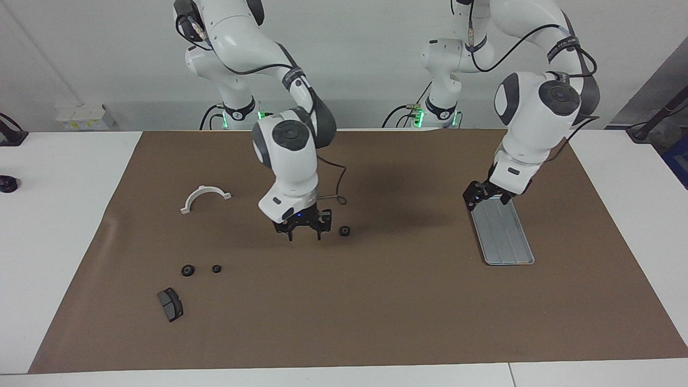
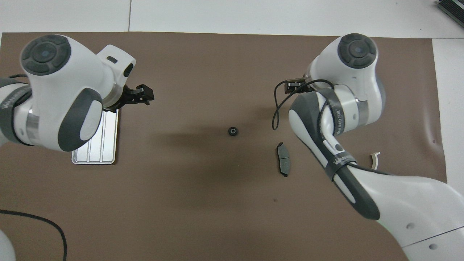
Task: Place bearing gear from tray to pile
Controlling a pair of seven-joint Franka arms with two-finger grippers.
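Note:
A small black bearing gear [image 1: 345,231] [image 2: 232,131] lies alone mid-mat. My right gripper [image 1: 305,235] hangs open well above the mat beside it, on the side of the right arm's end, with nothing between its fingers. Two more black gears [image 1: 187,270] [image 1: 216,269] form the pile toward the right arm's end. The silver tray [image 1: 505,236] [image 2: 105,145] lies toward the left arm's end with no gear showing in it. My left gripper [image 1: 485,200] [image 2: 146,96] hovers open and empty over the tray's end farther from the robots.
One dark brake pad [image 1: 170,303] lies beside the pile, farther from the robots. A second brake pad [image 2: 283,164] shows only in the overhead view, near the lone gear. A white curved bracket [image 1: 206,196] rests nearer the robots than the pile.

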